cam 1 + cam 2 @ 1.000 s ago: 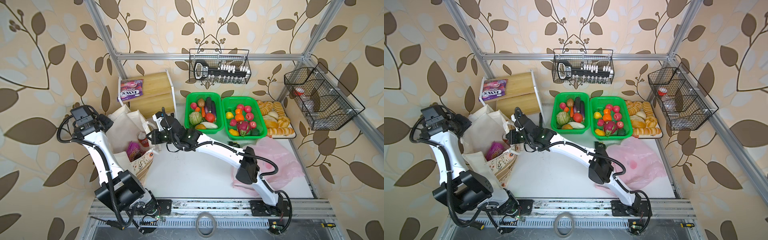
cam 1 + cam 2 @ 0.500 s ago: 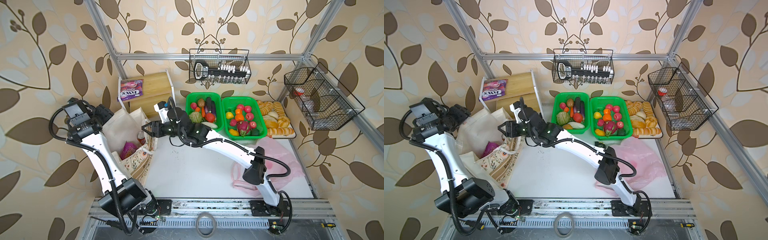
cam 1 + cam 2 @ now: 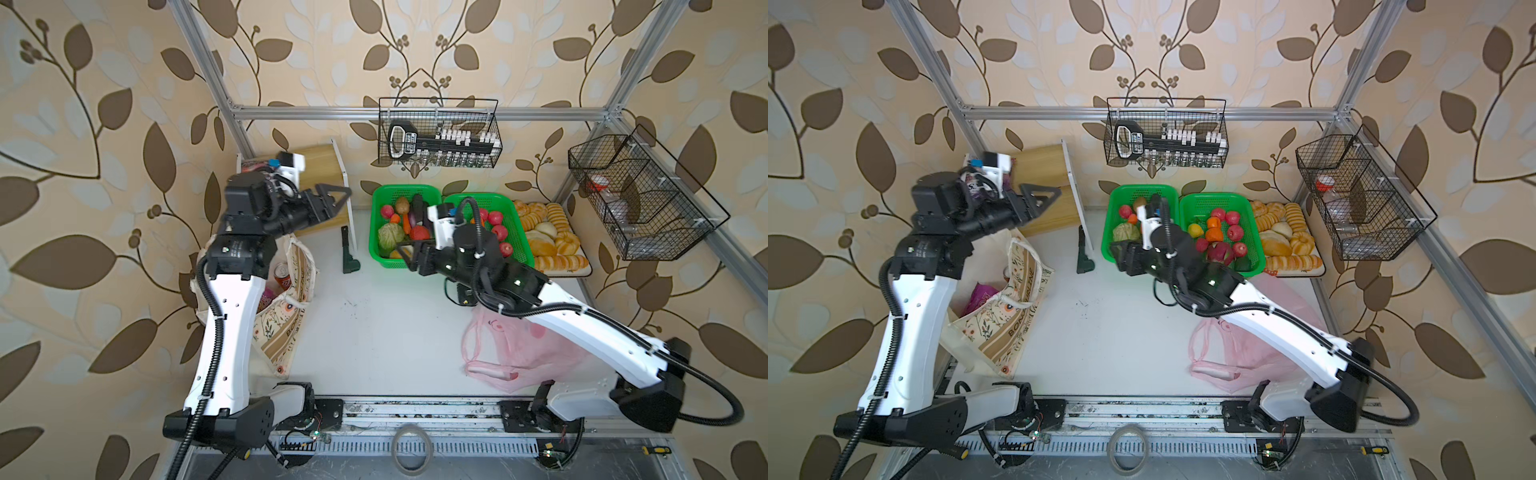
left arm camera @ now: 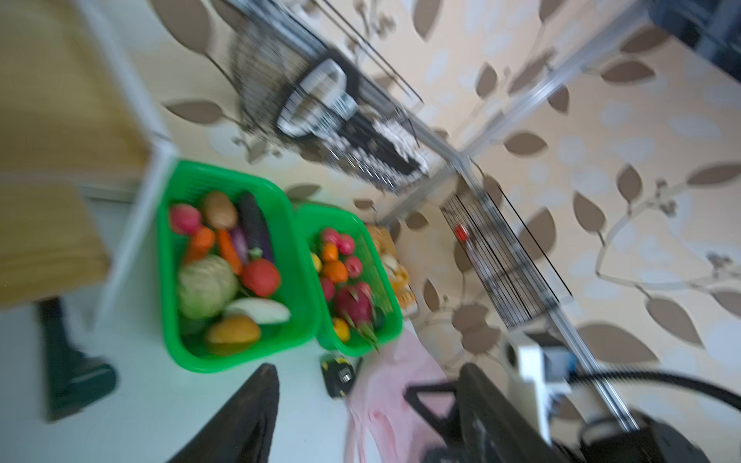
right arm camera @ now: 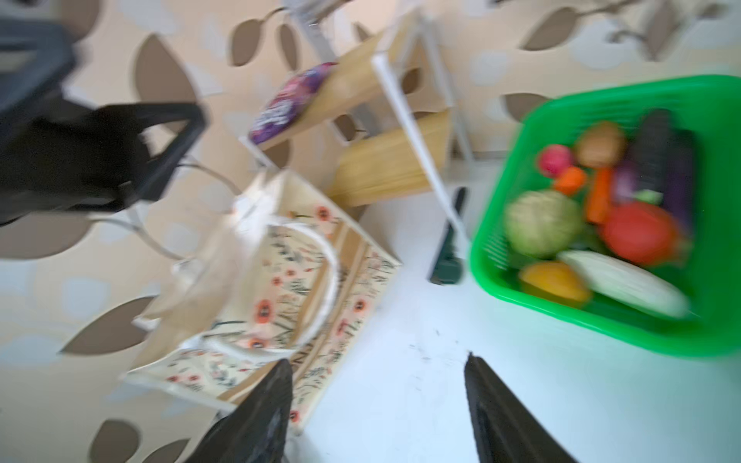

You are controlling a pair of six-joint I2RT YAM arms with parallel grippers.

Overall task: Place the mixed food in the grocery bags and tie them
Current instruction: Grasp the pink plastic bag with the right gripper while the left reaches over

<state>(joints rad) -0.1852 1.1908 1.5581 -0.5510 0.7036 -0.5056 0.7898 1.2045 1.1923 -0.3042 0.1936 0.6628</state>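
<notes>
Pink plastic bag (image 3: 519,353) lies flat at the worktop's near right edge; the arm above could snag it. Canvas tote (image 3: 286,332), left edge, holds the red can (image 3: 282,276) and might slump. Left gripper (image 3: 332,199) and right gripper (image 5: 377,358) gape empty; cabbage (image 3: 390,235) sits in the far basket (image 3: 405,189).

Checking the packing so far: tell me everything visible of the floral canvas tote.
The cream canvas tote stands open and slumped at the left of the table. Floral print, tan stripes and lettering mark its side; a white handle droops over it. A red can and a purple packet sit inside.
</notes>
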